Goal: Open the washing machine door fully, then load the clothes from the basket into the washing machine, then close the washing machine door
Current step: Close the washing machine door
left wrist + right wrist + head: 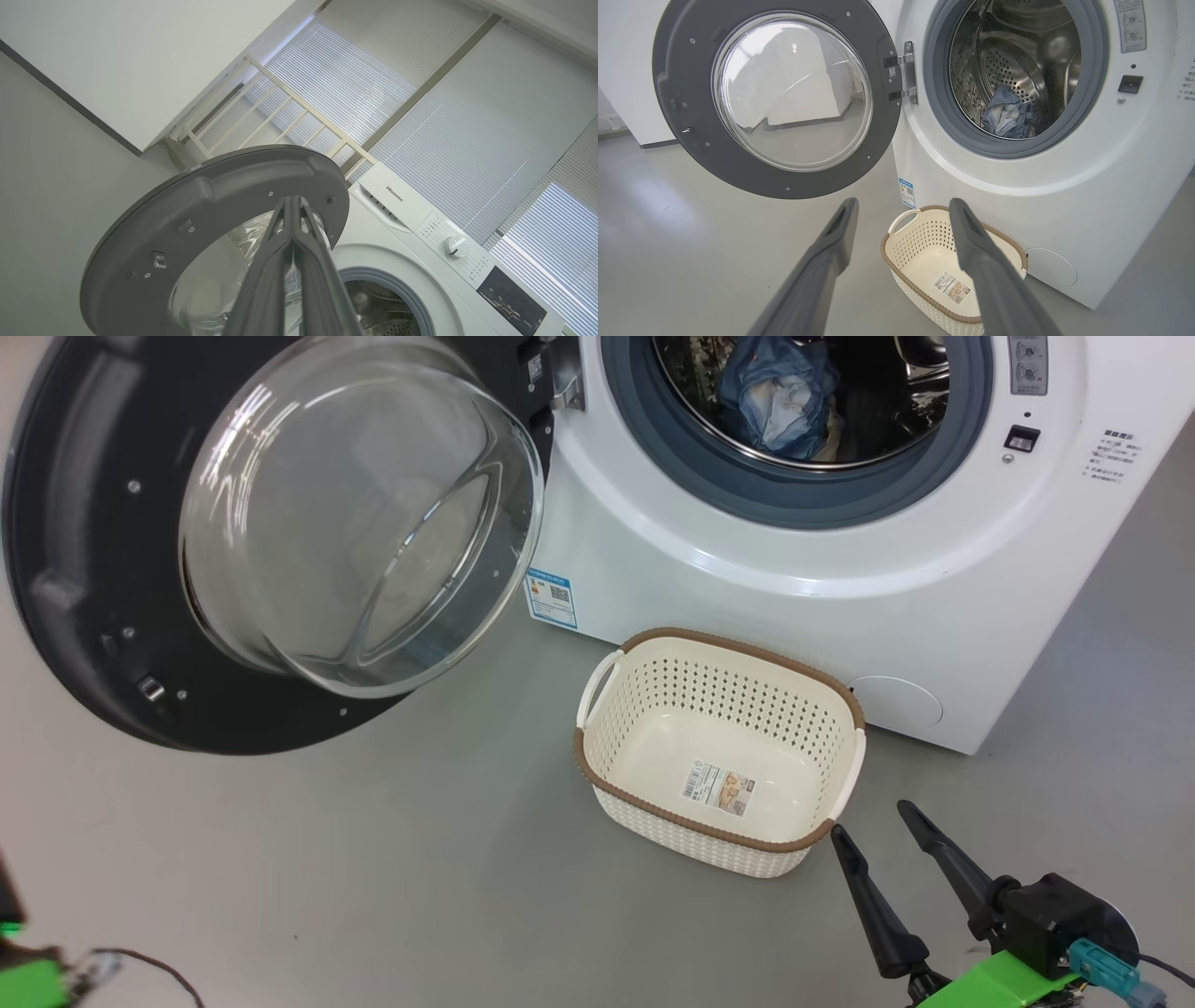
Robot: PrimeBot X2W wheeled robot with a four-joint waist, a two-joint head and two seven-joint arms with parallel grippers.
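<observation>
A smooth grey floor (373,859) spreads before a white washing machine (794,607). At left, its round door (93,569) hangs wide open on a metal hinge (565,383), a glossy dark rim around a bulging clear glass bowl (364,513). Inside the perforated steel drum, ringed by a grey rubber seal, lies a bundle of light-blue clothes (775,392). Just in front of the machine stands a cream perforated basket (709,700) with a brown woven-look rim and a paper label (719,787) on its bottom. The left gripper (293,205), fingers pressed together on nothing, points up at the door's inner face. The right gripper (870,819), fingers spread wide, hovers beside the basket's near right corner.
</observation>
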